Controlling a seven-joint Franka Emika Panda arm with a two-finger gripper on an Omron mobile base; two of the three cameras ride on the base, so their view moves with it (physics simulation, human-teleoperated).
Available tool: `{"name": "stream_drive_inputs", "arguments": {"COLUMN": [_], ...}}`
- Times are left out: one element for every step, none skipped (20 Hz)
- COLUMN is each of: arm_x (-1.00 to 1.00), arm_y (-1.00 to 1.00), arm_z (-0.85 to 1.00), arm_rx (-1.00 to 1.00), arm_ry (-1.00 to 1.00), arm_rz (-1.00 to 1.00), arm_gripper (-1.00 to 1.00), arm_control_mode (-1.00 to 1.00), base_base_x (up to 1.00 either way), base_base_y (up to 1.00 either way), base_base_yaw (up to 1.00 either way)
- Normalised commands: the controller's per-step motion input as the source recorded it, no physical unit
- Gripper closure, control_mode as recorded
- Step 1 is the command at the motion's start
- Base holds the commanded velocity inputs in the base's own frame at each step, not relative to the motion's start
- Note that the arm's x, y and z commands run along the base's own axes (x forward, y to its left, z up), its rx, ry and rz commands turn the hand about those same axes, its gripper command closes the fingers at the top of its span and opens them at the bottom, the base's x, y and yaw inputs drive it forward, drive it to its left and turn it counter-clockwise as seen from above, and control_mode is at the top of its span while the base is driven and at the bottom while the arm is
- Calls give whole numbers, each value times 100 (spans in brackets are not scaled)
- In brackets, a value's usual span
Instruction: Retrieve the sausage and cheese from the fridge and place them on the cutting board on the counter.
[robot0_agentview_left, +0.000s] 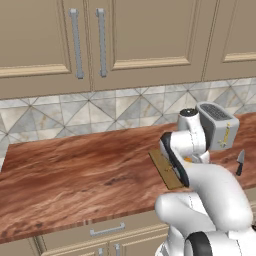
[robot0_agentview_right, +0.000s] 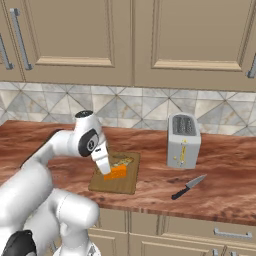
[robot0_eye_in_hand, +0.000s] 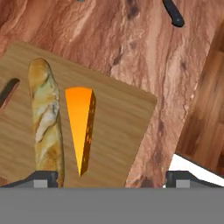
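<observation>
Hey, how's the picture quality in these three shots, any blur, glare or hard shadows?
Hand view: soft close up, cheese and baguette slightly blurred on the cutting board. Right base view: even light, faint shadow under the knife. Left base view: no glare, toaster sharp.

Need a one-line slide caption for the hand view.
Open hand above the cheese lying beside a baguette on the cutting board.

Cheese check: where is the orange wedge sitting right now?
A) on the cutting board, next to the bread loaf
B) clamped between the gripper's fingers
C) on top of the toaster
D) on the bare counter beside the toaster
A: the cheese lies flat on the cutting board beside the baguette, with the open gripper above it, fingers clear of the wedge.
</observation>
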Motion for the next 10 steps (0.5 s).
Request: {"name": "stream_drive_inputs", "arguments": {"arm_x": [-100,-100,-100,-100,-100,-100,-100,-100,-100,-100], "arm_y": [0,0,1,0,0,0,7,16,23,23], "arm_z": [100,100,87,84,67,64,51,47,39,31], "arm_rx": [0,0,0,0,0,-1,0,0,0,0], "arm_ry": [0,0,2,0,0,0,0,0,-1,-2], "arm_rz": [6,7,10,11,14,16,19,21,25,27], "arm_gripper": [-100,-100,-100,-100,-100,-100,-100,-100,-100,-100], "arm_control_mode": [-100,-100,-100,-100,-100,-100,-100,-100,-100,-100], "base_base_x": [0,0,0,0,0,0,0,0,0,0], "base_base_y": [0,0,0,0,0,0,0,0,0,0], "base_base_yaw": [0,0,0,0,0,0,0,0,0,0]}}
